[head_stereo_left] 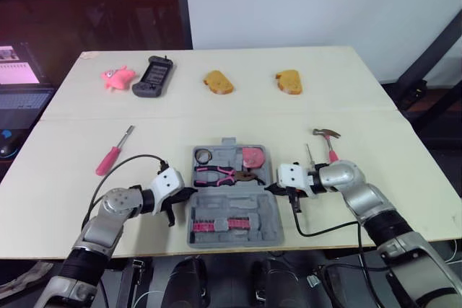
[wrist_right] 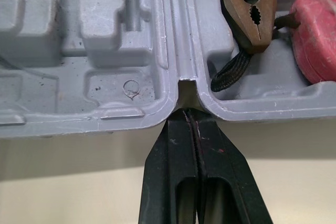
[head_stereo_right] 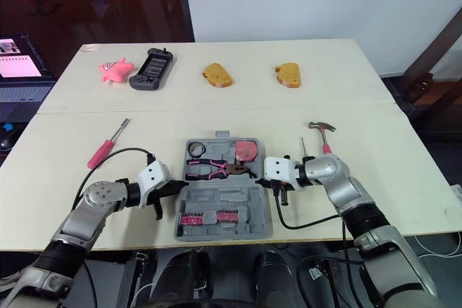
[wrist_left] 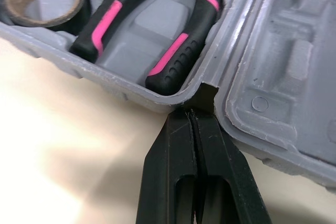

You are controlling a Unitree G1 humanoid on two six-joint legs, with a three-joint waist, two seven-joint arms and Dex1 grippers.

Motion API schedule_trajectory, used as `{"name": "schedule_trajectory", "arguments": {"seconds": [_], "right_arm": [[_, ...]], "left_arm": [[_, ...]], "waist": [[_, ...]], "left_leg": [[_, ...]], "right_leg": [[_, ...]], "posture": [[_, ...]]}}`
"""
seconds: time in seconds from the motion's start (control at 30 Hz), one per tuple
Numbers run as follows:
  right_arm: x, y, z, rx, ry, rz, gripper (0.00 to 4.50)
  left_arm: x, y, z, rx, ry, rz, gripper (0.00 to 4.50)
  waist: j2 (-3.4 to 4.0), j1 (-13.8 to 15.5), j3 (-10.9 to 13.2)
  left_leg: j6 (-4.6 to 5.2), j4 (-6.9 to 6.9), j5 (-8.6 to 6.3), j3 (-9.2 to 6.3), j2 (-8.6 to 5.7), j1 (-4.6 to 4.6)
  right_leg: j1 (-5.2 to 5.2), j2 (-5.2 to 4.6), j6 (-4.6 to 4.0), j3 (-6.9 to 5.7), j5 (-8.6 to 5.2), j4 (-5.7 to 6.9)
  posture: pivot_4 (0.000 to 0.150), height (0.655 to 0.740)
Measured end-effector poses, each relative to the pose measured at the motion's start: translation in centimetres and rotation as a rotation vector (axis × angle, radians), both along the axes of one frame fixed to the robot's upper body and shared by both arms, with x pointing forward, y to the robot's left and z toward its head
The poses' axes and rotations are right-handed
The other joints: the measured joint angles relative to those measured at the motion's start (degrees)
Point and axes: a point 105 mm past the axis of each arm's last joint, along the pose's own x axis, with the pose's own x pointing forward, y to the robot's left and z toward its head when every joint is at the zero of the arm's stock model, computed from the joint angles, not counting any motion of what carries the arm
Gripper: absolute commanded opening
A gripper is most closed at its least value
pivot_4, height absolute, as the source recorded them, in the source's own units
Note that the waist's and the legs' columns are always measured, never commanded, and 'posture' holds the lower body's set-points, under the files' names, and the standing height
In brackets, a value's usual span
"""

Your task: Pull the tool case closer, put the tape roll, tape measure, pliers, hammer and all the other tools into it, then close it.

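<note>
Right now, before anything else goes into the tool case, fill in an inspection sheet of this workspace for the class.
Surface: cream table, two panels meeting at a seam.
Job's things: grey tool case open near the front edge, holding tape roll, pliers, pink tape measure and bit set; hammer lies right of it with a thin-shafted tool beside it, pink-handled screwdriver left.
Clutter: pink plush toy, black handheld console, a bread slice, a second bread slice, all along the far side.
Grippers: left gripper and right gripper shut, tips at the case's hinge notches.
Cables: black cable loops from the left wrist, another cable from the right.
Surroundings: laptop at left, white wall behind.
</note>
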Motion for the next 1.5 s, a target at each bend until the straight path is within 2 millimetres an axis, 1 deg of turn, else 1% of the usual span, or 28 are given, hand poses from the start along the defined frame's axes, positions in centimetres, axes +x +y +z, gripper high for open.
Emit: {"name": "schedule_trajectory", "arguments": {"seconds": [0.1,0.2,0.4,0.8,1.2,1.5], "right_arm": [[0.7,0.4,0.1,0.010,-0.004,-0.001,0.00],[1.1,0.6,0.2,0.017,-0.009,-0.004,0.00],[1.0,0.5,0.0,0.023,-0.008,-0.010,0.00],[0.4,0.4,-0.4,0.040,0.001,-0.036,0.00],[0.8,0.4,-0.3,0.041,-0.015,-0.053,0.00],[1.2,0.6,-0.2,0.043,-0.016,-0.062,0.00]], "left_arm": [[0.7,0.4,0.2,0.014,-0.015,0.022,0.03],[1.0,0.6,0.3,0.020,-0.026,0.031,0.03],[0.9,0.6,0.2,0.020,-0.026,0.032,0.03],[-0.5,0.4,-0.1,0.004,-0.010,0.031,0.03],[-0.3,0.5,-0.1,0.006,-0.010,0.038,0.03],[0.3,0.4,0.0,0.000,-0.012,0.043,0.03]], "waist": [[0.00,-0.15,0.00],[0.01,-0.15,0.00],[0.01,-0.13,-0.01],[0.03,-0.09,-0.03],[0.02,-0.12,-0.04],[0.01,-0.04,-0.04]], "left_leg": [[-0.01,-0.01,0.00,0.02,0.01,0.00],[-0.01,-0.03,0.00,0.03,0.01,0.00],[-0.01,-0.03,0.00,0.03,0.01,0.00],[0.00,-0.05,-0.01,0.02,0.01,0.02],[-0.01,-0.05,0.00,0.02,0.01,0.11],[-0.02,-0.04,0.01,0.02,0.01,0.13]], "right_leg": [[-0.02,0.01,0.00,0.00,0.00,0.01],[-0.02,0.02,-0.01,0.00,0.00,0.02],[-0.02,0.01,-0.01,0.00,0.00,0.02],[-0.01,0.01,-0.01,0.00,0.00,0.01],[0.07,0.01,-0.01,0.00,0.01,0.02],[0.11,0.01,-0.02,0.00,0.02,0.02]], "posture": [[0.150,0.7188],[0.150,0.7188],[0.150,0.7188],[0.150,0.7188],[0.150,0.7188],[0.150,0.7188]]}}
